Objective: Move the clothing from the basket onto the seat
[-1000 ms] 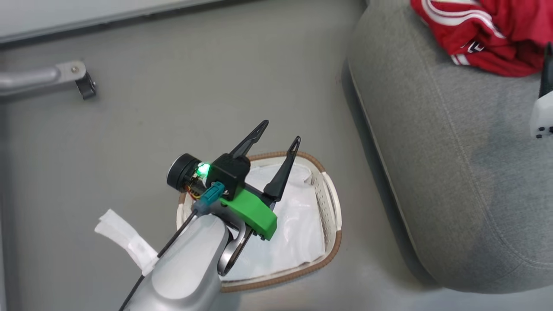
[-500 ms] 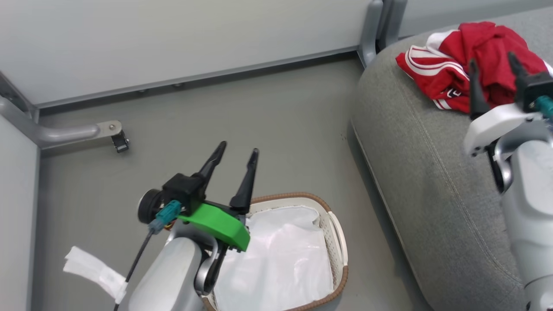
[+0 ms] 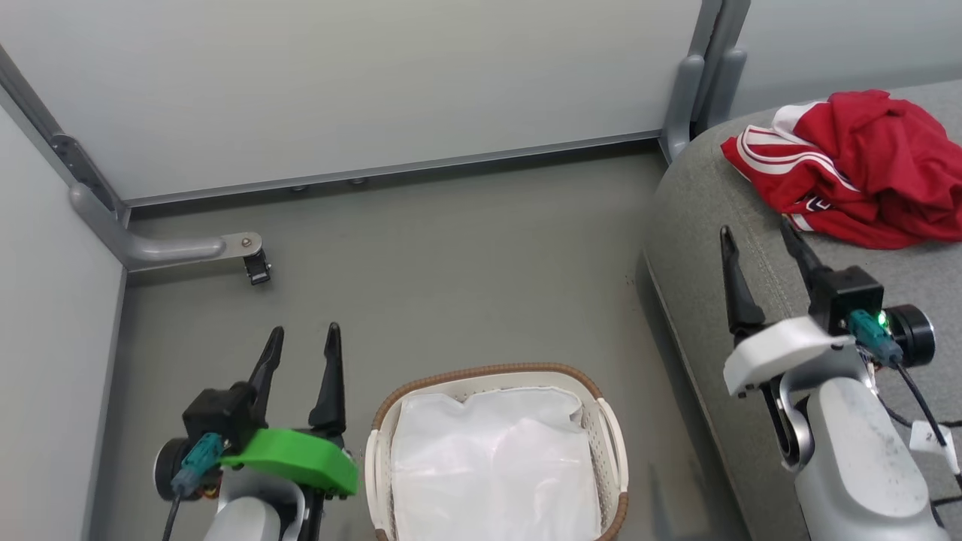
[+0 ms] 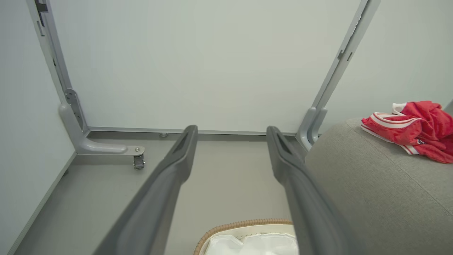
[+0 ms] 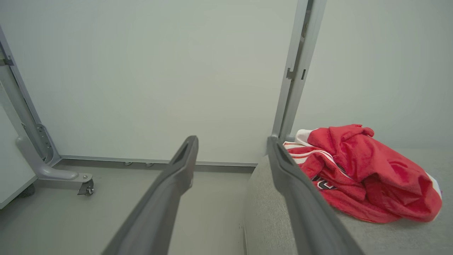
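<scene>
You'll find the clothing [image 3: 864, 169] at about 2 o'clock in the head view, lying in a crumpled red heap on the seat [image 3: 714, 248] and well apart from the basket [image 3: 492, 373] at 6 o'clock. All that shows in the basket is the white liner sheet [image 3: 496, 466], so the job is not done yet.

Your left gripper [image 3: 304, 330] at 8 o'clock has its fingers spread with nothing between them, and it stands over the floor just beside the basket. Your right gripper [image 3: 755, 227] at 4 o'clock is also spread and empty, over the seat's edge and near the heap without touching it.

The fabric looks thin, light and limp. Expect it to drape, bunch and trail when lifted, and it may slip from a shallow pinch. If you need to shift it, bite deep into a raised fold on top of the heap, not a flat edge or loose trim.
</scene>
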Robot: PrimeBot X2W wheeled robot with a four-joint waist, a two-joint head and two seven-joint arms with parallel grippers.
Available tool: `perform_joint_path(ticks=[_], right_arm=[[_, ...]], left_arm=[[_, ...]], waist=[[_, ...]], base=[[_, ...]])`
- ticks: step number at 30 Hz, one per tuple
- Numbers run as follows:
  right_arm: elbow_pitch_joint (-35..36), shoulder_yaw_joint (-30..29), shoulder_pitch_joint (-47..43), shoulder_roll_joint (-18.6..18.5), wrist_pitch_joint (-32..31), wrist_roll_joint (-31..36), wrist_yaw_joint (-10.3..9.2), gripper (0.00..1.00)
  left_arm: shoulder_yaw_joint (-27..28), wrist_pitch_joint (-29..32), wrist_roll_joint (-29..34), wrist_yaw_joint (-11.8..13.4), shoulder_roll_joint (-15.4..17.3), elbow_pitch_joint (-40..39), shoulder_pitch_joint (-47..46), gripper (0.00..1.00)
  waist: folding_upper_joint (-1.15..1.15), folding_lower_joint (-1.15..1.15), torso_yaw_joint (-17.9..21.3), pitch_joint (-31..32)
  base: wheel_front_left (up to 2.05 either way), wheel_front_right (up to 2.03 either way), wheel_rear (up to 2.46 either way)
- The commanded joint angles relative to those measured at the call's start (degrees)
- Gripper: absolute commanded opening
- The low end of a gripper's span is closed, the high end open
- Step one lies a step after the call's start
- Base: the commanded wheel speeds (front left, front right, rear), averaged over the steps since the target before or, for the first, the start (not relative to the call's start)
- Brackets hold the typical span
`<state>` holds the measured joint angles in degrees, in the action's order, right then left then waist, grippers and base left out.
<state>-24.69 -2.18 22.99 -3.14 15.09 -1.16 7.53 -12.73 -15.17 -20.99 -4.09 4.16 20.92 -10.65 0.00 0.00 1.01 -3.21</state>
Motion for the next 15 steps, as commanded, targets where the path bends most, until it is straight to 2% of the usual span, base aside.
perform_joint_path(ticks=[1,10,15], right_arm=[[1.3,-0.4,-2.8,-0.1,0.1,-0.7,-0.08,1.00],[6.5,3.2,-13.1,0.2,0.1,-6.0,-0.08,1.00],[8.4,4.9,-15.7,0.1,0.1,-7.5,-0.08,1.00]], left_arm=[[1.4,0.0,0.4,0.3,-0.3,-0.3,2.1,1.00],[8.7,0.0,0.8,0.3,-1.0,-2.8,11.2,1.00],[9.9,0.0,1.2,0.0,-1.2,-3.7,14.0,1.00]], waist=[[0.00,0.00,-0.7,0.7],[0.00,0.00,-1.4,2.3],[0.00,0.00,-1.2,2.5]], base=[[0.00,0.00,0.00],[0.00,0.00,0.00],[0.00,0.00,0.00]])
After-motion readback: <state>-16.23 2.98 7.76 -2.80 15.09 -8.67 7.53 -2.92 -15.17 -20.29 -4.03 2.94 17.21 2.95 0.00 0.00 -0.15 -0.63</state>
